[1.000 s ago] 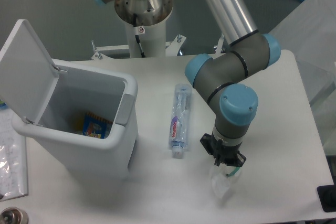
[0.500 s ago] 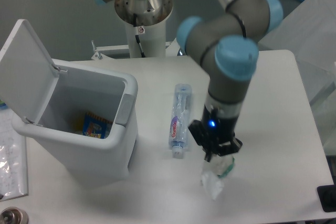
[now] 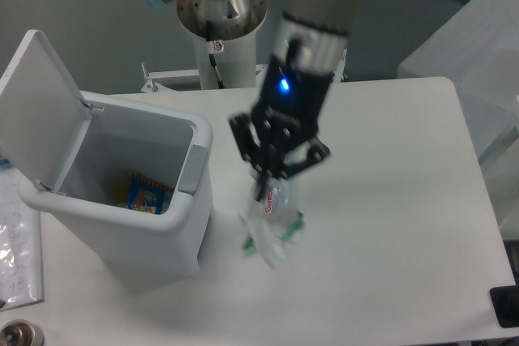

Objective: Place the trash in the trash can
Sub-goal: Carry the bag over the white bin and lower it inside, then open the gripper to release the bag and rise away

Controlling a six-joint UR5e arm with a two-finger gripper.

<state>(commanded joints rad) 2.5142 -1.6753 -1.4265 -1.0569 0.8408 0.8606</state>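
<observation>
My gripper [image 3: 273, 182] hangs above the table just right of the trash can, shut on the crumpled clear wrapper [image 3: 272, 234] with its green bit, which dangles below the fingers. The slim clear bottle [image 3: 272, 197] with the blue-purple label lies on the table behind the gripper and wrapper, mostly hidden by them. The trash can [image 3: 188, 174] is a white bin at the left with its flip lid [image 3: 42, 107] standing open. A colourful yellow-blue packet [image 3: 146, 195] lies inside it.
The arm's white base column [image 3: 223, 46] stands at the back of the table. A plastic-covered object [image 3: 466, 54] borders the table's right side. A dark object [image 3: 504, 305] sits at the front right corner.
The gripper has risen and swung left toward the trash can, carrying the wrapper off the front right of the table. The bottle has not moved.
</observation>
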